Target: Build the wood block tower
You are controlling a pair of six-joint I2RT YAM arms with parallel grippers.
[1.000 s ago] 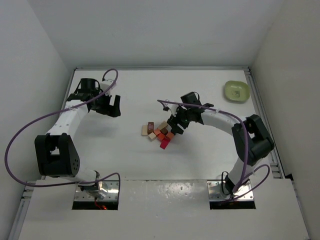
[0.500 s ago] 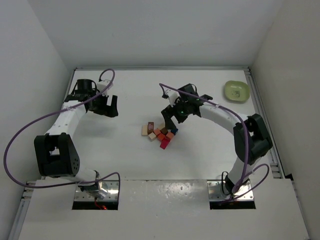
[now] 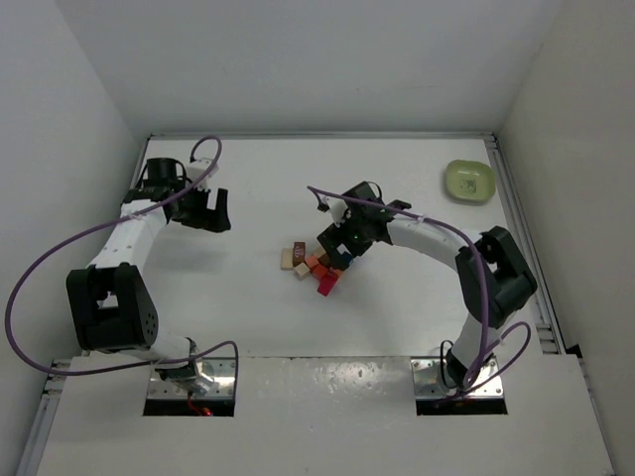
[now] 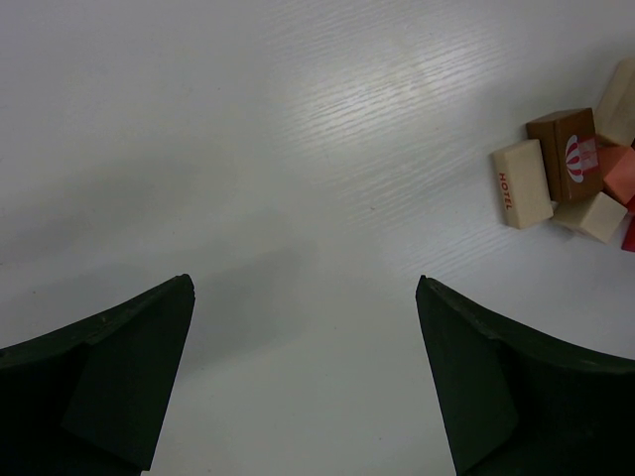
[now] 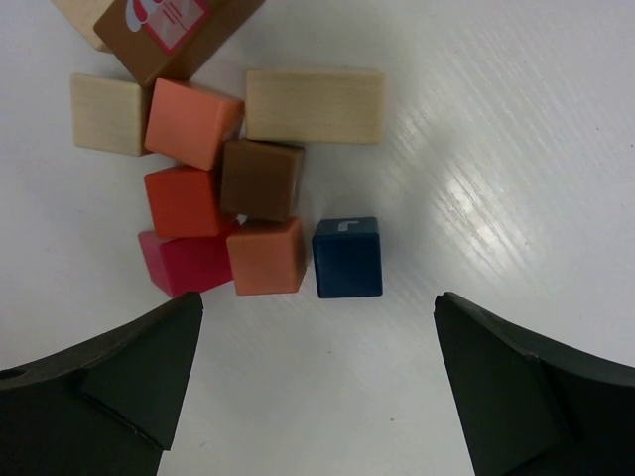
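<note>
From above, the small coloured wooden blocks (image 3: 314, 264) lie in a loose heap on the white worktop (image 3: 248, 317). The right gripper (image 3: 335, 248) hangs over the heap's far-right edge. The left gripper (image 3: 206, 212) is well left of the heap, and a light green rounded bowl (image 3: 468, 181) sits well apart to its far right.

Left wrist: the fingers (image 4: 109, 377) are spread wide and empty, with the heap at the right.

Right wrist: the fingers are wide and empty. A dark blue cube (image 5: 347, 258) is on the heap's near side.

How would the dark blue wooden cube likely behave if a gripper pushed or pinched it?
The dark blue wooden cube has flat faces, so it would probably slide, not roll. It looks rigid; a pinch should not deform it. A salmon-orange wooden cube sits beside it, so pushing that way would likely shift both.
</note>
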